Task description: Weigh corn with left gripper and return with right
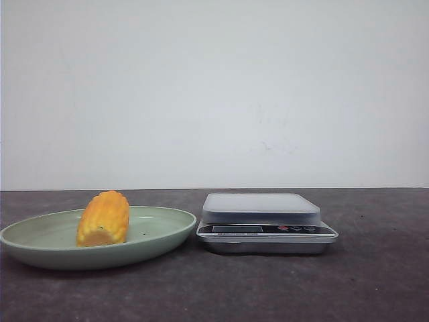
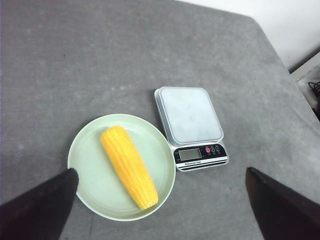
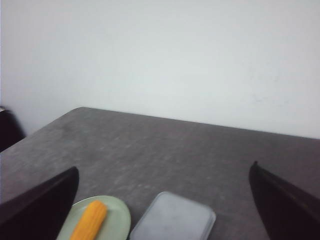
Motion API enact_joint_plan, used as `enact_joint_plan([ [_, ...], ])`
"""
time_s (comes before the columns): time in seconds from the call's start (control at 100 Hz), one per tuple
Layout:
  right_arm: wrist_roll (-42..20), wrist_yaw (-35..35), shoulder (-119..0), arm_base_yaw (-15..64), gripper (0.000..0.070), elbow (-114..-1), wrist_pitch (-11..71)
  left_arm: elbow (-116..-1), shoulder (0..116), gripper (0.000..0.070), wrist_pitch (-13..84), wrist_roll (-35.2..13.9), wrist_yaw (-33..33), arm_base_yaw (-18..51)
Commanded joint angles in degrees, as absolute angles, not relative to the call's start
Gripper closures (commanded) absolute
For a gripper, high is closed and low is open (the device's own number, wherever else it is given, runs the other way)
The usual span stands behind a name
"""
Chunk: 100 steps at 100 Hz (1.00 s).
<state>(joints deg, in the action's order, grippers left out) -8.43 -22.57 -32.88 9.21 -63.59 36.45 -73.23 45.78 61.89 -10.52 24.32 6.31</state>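
Facing forward, we see the corn (image 1: 103, 219) lying on a green plate (image 1: 161, 231) beside the scale (image 1: 266, 222). Left wrist: left gripper (image 2: 160, 200) fingers wide apart, high above. Right wrist: right gripper (image 3: 162, 200) likewise spread. Risk: the rounded cob rolling from a pinch.

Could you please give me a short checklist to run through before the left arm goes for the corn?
1. Corn lies free on the green plate, nothing on top of it: ok.
2. Left gripper is open, fingers spread wide and holding nothing: ok.
3. Scale platform is bare and ready to receive the cob: ok.
4. Scale sits beside the plate on the table; whether the two rims touch: cannot tell.
5. Scale display is on and zeroed: cannot tell, the readout is too small to read.
6. Right gripper is open and holds nothing: ok.
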Motion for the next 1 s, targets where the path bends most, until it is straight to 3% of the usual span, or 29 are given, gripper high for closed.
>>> enact_joint_plan([
  [0.0, -10.3, -23.2, -33.3, 9.3, 0.0, -64.2, 36.5, -74.3, 46.0, 0.0, 62.0, -9.5, 24.4, 6.5],
  [0.25, -12.2, -24.1, -33.3, 9.3, 0.0, -64.2, 36.8, -72.4, 48.6, 0.0, 62.9, -17.3, 23.8, 6.6],
  [0.38, -13.1, -24.1, -33.3, 9.3, 0.0, -64.2, 36.0, -70.0, 53.6, 0.0, 62.5, -17.5, 23.8, 8.4],
  [0.72, -13.1, -24.1, -33.3, 9.3, 0.0, -64.2, 36.1, -66.5, 75.1, 0.0, 45.3, -23.2, 19.8, 18.6],
  [0.99, -13.1, -24.2, -32.9, 9.3, 0.0, -64.2, 38.9, -66.5, 93.2, 0.0, 43.2, -23.4, 18.9, 22.1],
])
